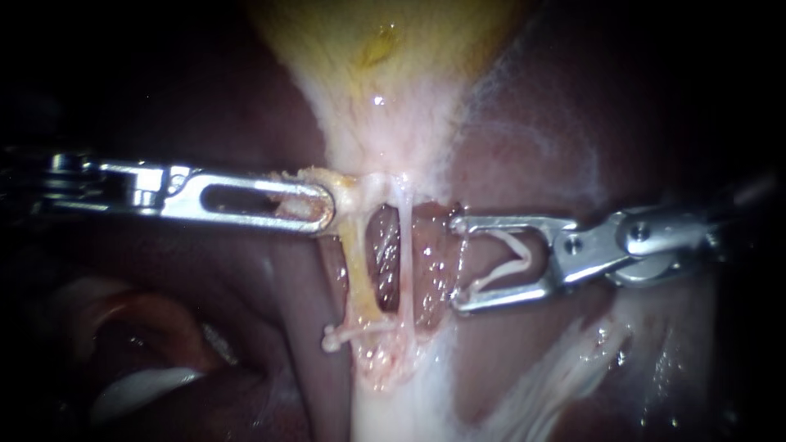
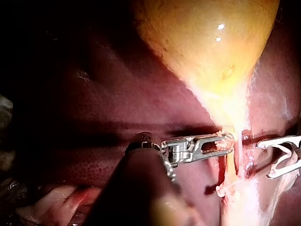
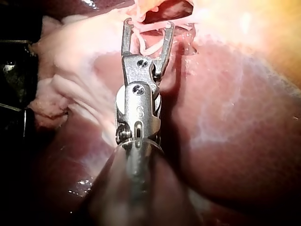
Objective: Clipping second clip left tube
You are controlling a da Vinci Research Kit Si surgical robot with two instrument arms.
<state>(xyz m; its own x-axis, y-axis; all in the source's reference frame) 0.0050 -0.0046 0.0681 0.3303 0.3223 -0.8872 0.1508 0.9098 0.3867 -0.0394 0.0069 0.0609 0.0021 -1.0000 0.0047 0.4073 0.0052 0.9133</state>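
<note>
Clearly this is the approach, not the squeeze. The right instrument point(image 1: 456, 264) stands just beside the two tubes but apart from them. Its jaws are spread wide, with a white loaded clip point(image 1: 524, 262) cradled between them and touched by both. The left instrument point(image 1: 326, 206) has its slotted jaws closed on a tag of tissue point(image 1: 342, 190) at the top of the left tube point(image 1: 360, 262), right under the neck of the gallbladder point(image 1: 385, 49). That seems to hold the tube taut, clear of the liver point(image 1: 270, 311).

The left tube is the thicker, yellowish one, nearer the left instrument. The thin pale right tube point(image 1: 404, 254) runs beside it across a dark gap. The left tube's long axis runs up and down the endoscope view, from the gallbladder's neck toward the tissue below, leaning slightly. What looks like a seated clip point(image 1: 356, 331) lies across its lower end.

As I judge it, the next move calls for the right jaws to advance and straddle only the left tube. They should sit square across its axis, between the seated clip and the held tag, without catching the right tube, before closing.
</note>
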